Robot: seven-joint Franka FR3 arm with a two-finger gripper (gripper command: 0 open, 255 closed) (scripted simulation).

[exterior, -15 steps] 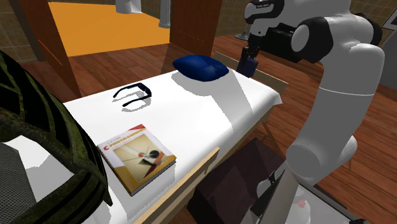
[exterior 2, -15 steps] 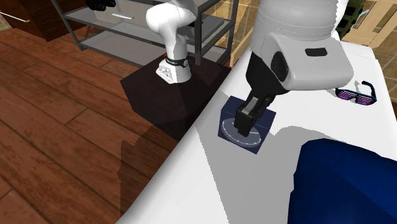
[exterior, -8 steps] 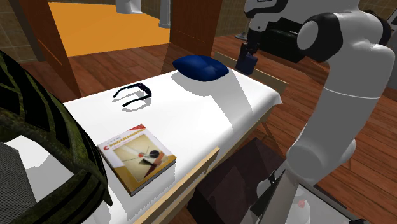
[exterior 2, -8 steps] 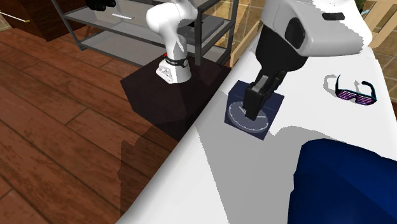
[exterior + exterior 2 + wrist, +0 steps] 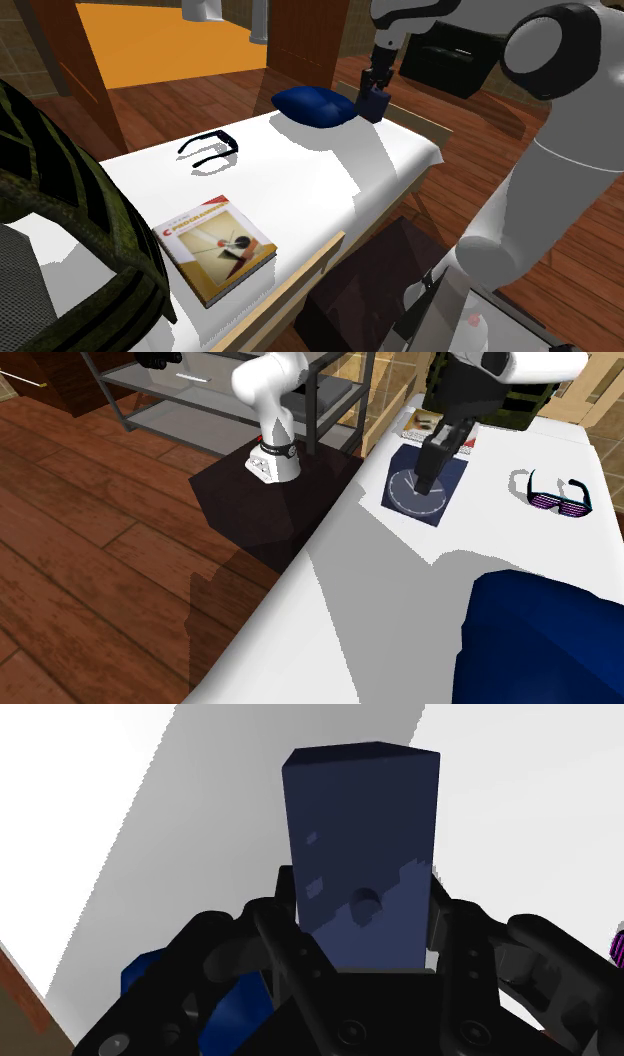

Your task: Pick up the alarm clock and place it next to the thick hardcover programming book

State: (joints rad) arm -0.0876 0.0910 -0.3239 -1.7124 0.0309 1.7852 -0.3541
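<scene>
Navy and box-shaped, the alarm clock (image 5: 376, 102) with its pale round dial is clamped between the two black fingers of the gripper (image 5: 372, 88). It hangs in the air just beside the blue pillow (image 5: 315, 105), on the pillow's side toward the shoulder view's right. Dark-framed glasses (image 5: 208, 148) lie on the white bed (image 5: 300, 190) near the pillow, and the thick book (image 5: 215, 245) with its pale, red-lettered cover lies well apart from the pillow, by the bed's wooden edge.
</scene>
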